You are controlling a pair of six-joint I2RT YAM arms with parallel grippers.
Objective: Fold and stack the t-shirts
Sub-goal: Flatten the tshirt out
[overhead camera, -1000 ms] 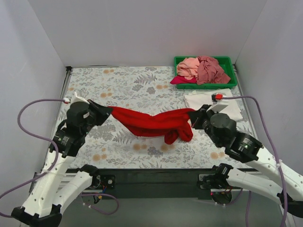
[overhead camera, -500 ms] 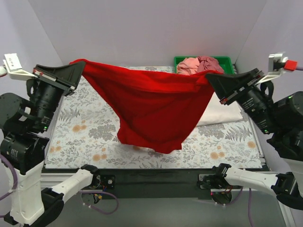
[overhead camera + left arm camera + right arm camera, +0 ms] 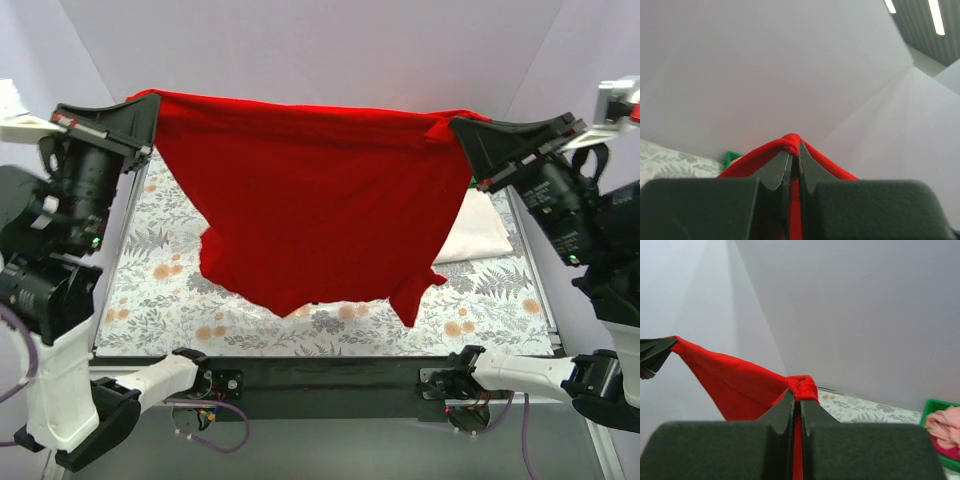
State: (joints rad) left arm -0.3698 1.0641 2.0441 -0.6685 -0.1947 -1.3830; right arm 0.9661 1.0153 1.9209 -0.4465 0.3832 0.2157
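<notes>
The bright red t-shirt (image 3: pixel 310 200) hangs spread wide in the air between my two raised grippers, its lower edge above the table. My left gripper (image 3: pixel 147 105) is shut on its left top corner; red cloth (image 3: pixel 790 142) bunches at the fingertips in the left wrist view. My right gripper (image 3: pixel 458 128) is shut on the right top corner, with red cloth (image 3: pixel 802 385) pinched between the tips. A folded white t-shirt (image 3: pixel 478 232) lies on the table at the right, partly hidden behind the red one. Pink cloth (image 3: pixel 945 422) shows in the green tray.
The green tray (image 3: pixel 935 407) with the other shirts stands at the back right; the top view hides it behind the red shirt. The floral tablecloth (image 3: pixel 150 270) covers the table. Grey walls close in on three sides.
Both grippers have lifted the red t-shirt from a bunched strip already held in the air, and it now hangs higher and more fully spread than half a second ago.
</notes>
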